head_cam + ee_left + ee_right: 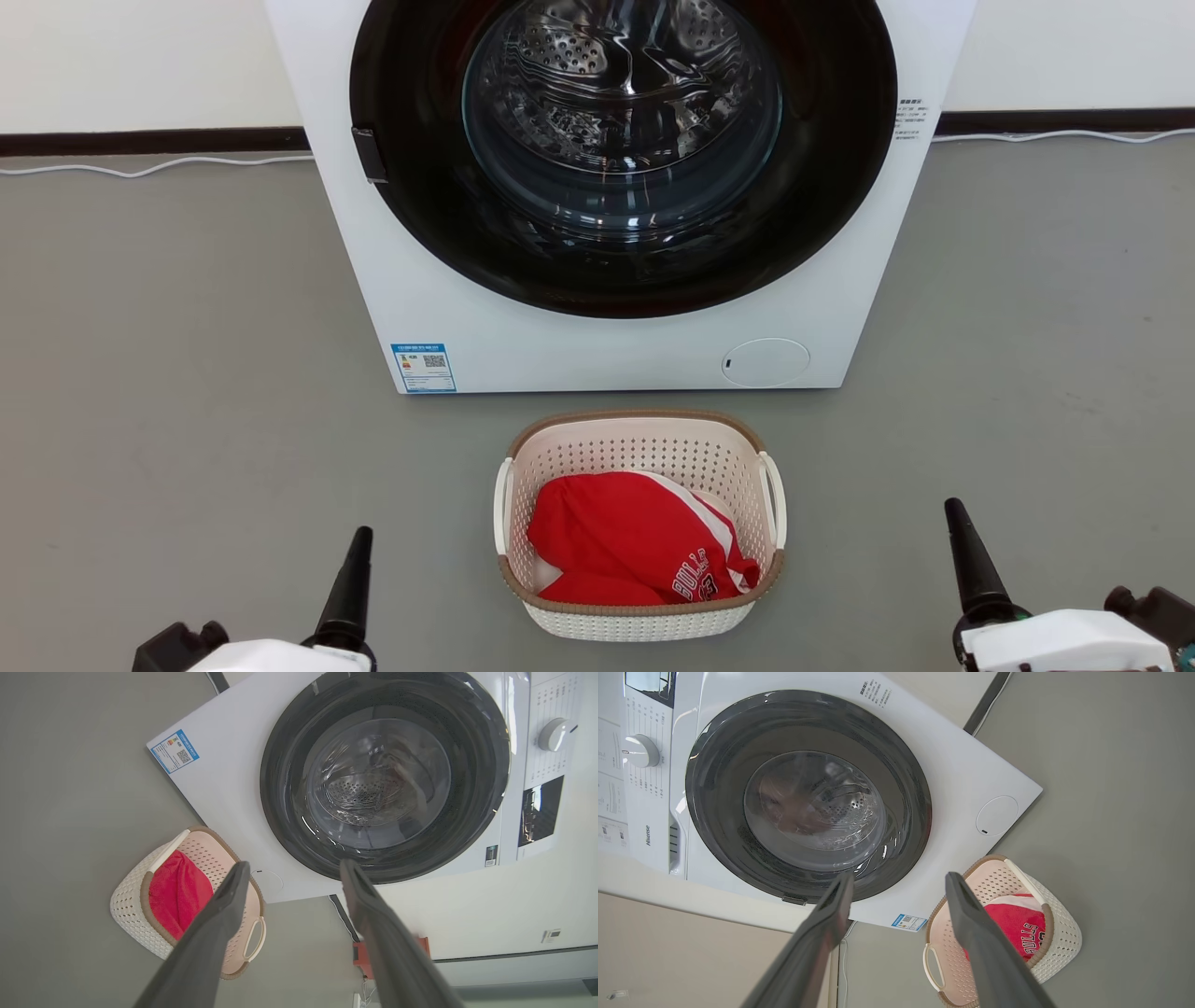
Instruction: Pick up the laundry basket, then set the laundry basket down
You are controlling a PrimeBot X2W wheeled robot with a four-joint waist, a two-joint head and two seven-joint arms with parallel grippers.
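now seeing the laundry basket (644, 446) sitting between and ahead of the left pincer (295, 865) and right pincer (899, 878), both gaping wide, empty; probably risking tilting it and spilling the red shirt (625, 541) by lifting one handle (775, 499) only.

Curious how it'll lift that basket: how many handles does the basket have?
2. One white loop handle sits on the laundry basket's left side, the other on its right side; none seems hidden.
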